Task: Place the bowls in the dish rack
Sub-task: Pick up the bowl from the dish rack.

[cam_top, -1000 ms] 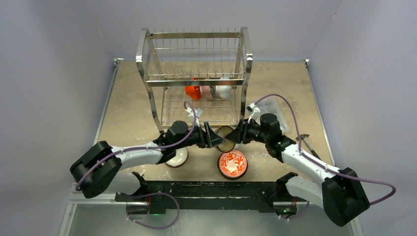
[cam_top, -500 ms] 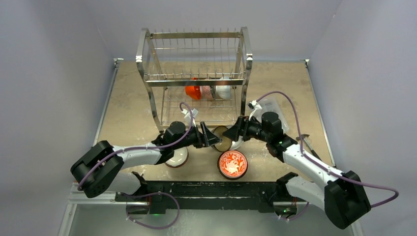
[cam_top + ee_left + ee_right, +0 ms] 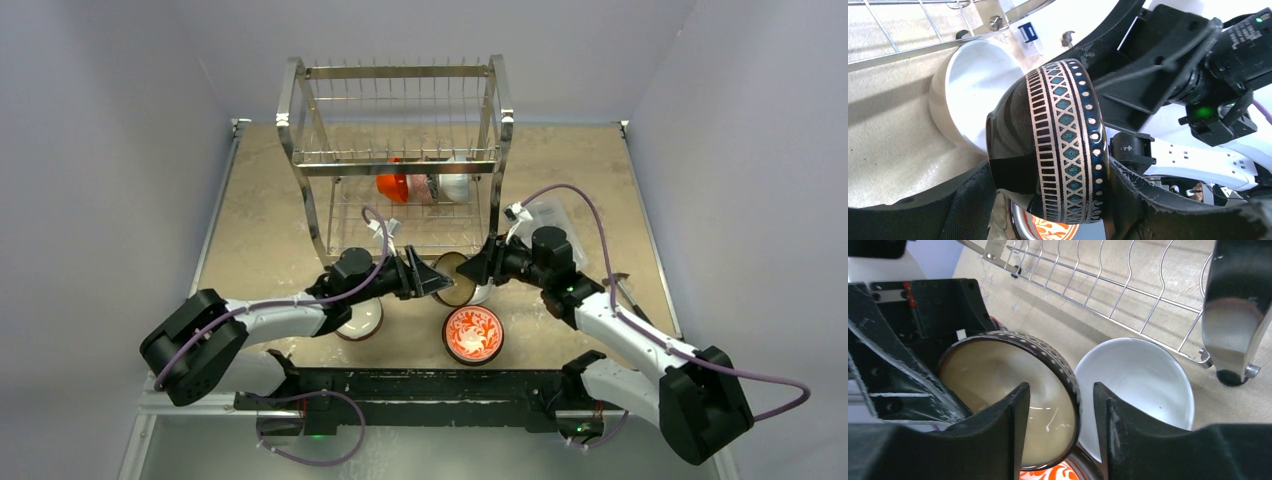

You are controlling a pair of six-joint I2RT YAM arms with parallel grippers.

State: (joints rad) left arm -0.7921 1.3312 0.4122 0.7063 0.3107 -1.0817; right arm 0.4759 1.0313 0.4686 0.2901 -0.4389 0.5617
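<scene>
Beige, mottled, walled in pale grey, the surface (image 3: 260,200) carries the dish rack (image 3: 395,160) at its far middle. 3 bowls stand on edge side by side in the rack's lower tier: an orange-red bowl (image 3: 393,187), a pink patterned bowl (image 3: 425,188) and a white one (image 3: 455,185). The upper tier holds nothing that shows.

The blue patterned bowl (image 3: 1063,145) hangs on its side just in front of the rack, clamped between the left fingers (image 3: 973,205). The right fingers (image 3: 998,440) stand apart astride its rim, 1 inside the tan glaze and 1 outside, with a gap showing, so they do not grip it.

By my reading, 3 bowls are loaded, 1 is in the air between the arms, and 3 wait on the surface: a second white bowl (image 3: 1143,385) beside the rack's right front leg, the red-and-white floral bowl (image 3: 472,333) nearer the arm bases, and the tan-brown bowl (image 3: 362,320) partly under the left arm.

No brand or wording can be read. A small blue-and-white tag (image 3: 1029,34) near the rack's leg is too small to make out.
</scene>
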